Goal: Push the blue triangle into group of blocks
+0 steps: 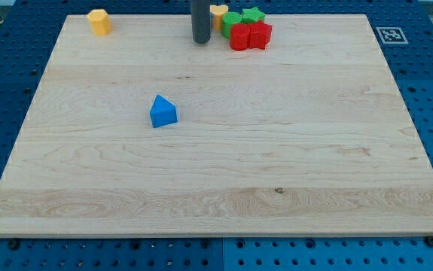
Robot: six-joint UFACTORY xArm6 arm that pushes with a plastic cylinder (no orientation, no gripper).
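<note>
The blue triangle [163, 111] lies alone left of the board's middle. A group of blocks sits at the view's top: a yellow block [219, 13], a green round block [231, 20], a green star [253, 15], a red round block [239, 36] and a red star [258, 35]. My tip [201, 41] stands on the board just left of this group, well above and to the right of the blue triangle, not touching it.
An orange-yellow hexagonal block [99, 22] sits alone at the view's top left. A fiducial marker [390, 34] is printed at the board's top right corner. The wooden board [224, 173] rests on a blue perforated table.
</note>
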